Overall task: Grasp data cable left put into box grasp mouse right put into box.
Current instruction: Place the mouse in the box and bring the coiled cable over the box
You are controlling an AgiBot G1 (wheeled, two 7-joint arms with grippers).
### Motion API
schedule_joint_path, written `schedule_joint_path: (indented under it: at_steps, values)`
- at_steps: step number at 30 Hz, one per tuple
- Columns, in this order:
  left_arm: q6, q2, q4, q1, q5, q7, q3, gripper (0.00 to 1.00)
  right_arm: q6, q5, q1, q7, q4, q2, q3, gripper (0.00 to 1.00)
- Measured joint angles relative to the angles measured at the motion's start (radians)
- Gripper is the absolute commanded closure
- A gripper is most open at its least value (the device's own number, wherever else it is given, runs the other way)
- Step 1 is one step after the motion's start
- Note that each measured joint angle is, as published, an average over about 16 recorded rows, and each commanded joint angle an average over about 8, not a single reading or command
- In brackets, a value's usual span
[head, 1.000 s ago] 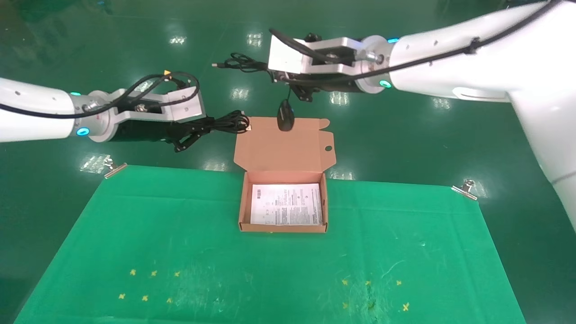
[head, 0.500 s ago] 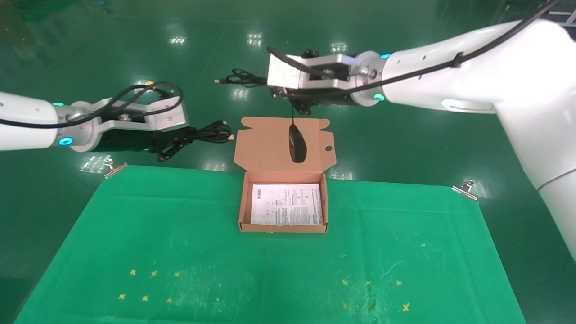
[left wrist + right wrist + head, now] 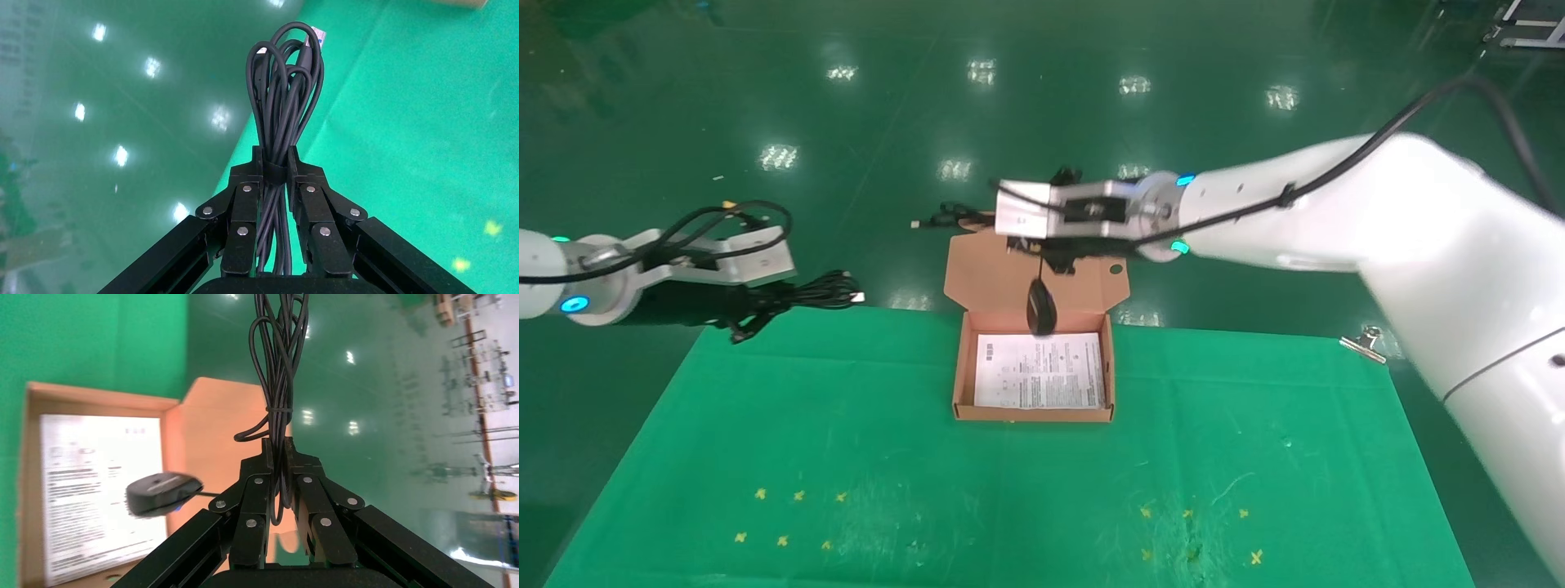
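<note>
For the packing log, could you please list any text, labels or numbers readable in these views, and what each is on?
None can be read.
White printed sheet in the box: rows of dark print, too small to read.
Mouse, hanging by its cord from the right gripper: no legible marking.
Data cable in the left gripper: no legible marking.

White arms, cyan wrist lights, silver brackets, black screw-studded end effector linkages

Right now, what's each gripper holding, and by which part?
Left gripper clamps the data cable around its bundled middle. Right gripper pinches the mouse's bundled cord; the mouse dangles above the box.
</note>
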Motion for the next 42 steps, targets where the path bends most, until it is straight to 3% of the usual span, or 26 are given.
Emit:
schedule_joint_path:
  at_steps: [10,27,28,35,36,42]
  values:
    - [0.014,-0.027,-0.074,0.020,0.046,-0.086,0.011,1.00,0.057,0.096,-0.048,0.049,0.002,-0.008,-0.135,1.00]
    - [0.015,-0.036,-0.109,0.029,0.062,-0.118,0.012,1.00,0.136,0.255,-0.089,0.285,-0.119,-0.011,-0.338,1.00]
    - [0.015,-0.036,-0.109,0.029,0.062,-0.118,0.012,1.00,0.138,0.260,-0.088,0.293,-0.123,-0.011,-0.345,0.94]
    - [0.013,-0.034,-0.112,0.032,0.061,-0.118,0.013,1.00,0.150,0.289,-0.080,0.323,-0.125,-0.001,-0.386,0.07]
    - [0.012,-0.032,-0.113,0.033,0.060,-0.117,0.013,1.00,0.151,0.291,-0.079,0.324,-0.123,0.001,-0.390,0.00]
    - [-0.004,-0.010,-0.106,0.044,0.053,-0.099,0.017,1.00,0.157,0.296,-0.074,0.336,-0.103,0.019,-0.405,0.00]
